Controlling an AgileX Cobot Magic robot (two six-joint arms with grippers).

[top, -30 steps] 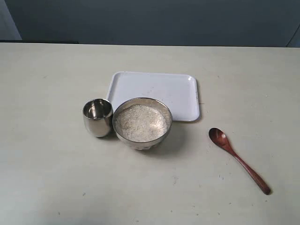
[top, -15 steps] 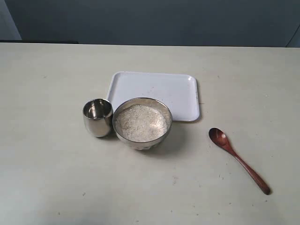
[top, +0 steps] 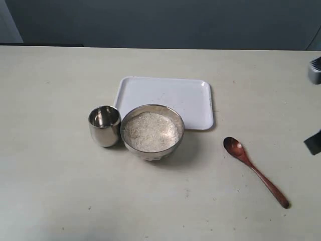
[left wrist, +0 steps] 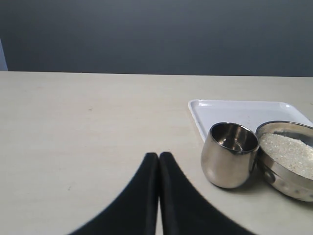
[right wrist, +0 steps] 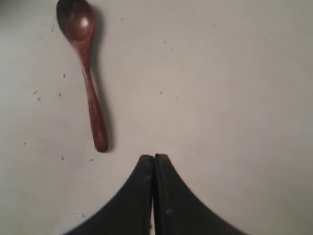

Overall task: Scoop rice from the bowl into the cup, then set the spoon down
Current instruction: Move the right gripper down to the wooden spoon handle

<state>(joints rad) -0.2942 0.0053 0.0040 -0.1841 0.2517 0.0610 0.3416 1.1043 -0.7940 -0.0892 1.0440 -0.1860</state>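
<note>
The metal bowl sits mid-table, filled with white rice. The small steel cup stands empty against the bowl's left side. The wooden spoon lies flat on the table at the right, head toward the bowl. In the left wrist view, the cup and bowl lie beyond and to one side of my shut left gripper. In the right wrist view, my right gripper is shut and empty, hovering beside the handle end of the spoon. Parts of the right arm show at the right edge.
A white rectangular tray lies empty behind the bowl and cup. The beige table stretches all around, with a dark wall behind its far edge.
The right arm has come into the exterior view at the right edge. Bowl, cup and spoon have not moved.
</note>
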